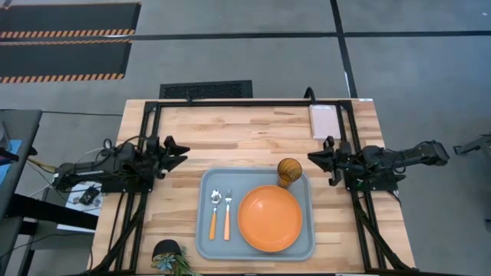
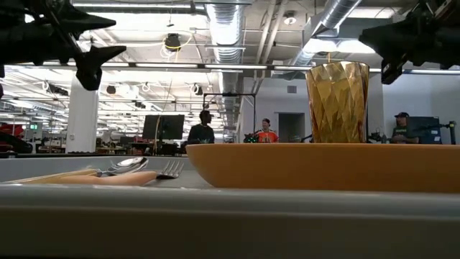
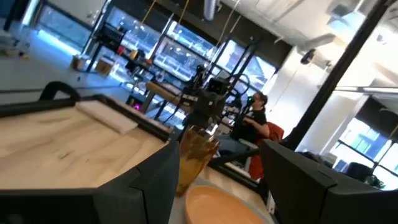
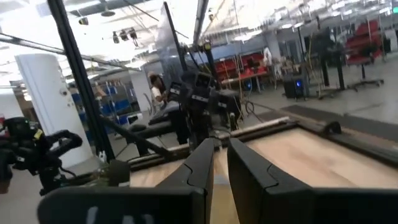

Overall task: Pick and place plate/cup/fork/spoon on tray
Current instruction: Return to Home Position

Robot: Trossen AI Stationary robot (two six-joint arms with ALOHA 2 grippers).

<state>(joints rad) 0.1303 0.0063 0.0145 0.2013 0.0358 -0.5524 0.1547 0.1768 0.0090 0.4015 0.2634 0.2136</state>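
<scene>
The pale grey-blue tray (image 1: 201, 238) lies at the table's near middle. On it lie the orange plate (image 1: 269, 218), the spoon (image 1: 214, 213) and the fork (image 1: 228, 215) side by side left of the plate. The amber ribbed cup (image 1: 289, 171) stands upright at the tray's far right corner. In the low view the cup (image 2: 338, 101) rises behind the plate (image 2: 323, 165). My left gripper (image 1: 184, 152) hovers open left of the tray, above the table. My right gripper (image 1: 311, 156) hovers shut right of the cup. Neither touches anything.
A small pink pad (image 1: 322, 120) lies at the table's far right. A dark pot with a plant (image 1: 169, 254) stands at the near edge, left of the tray. Bare wood (image 1: 230, 130) stretches across the far half. People stand in the room beyond (image 2: 205, 129).
</scene>
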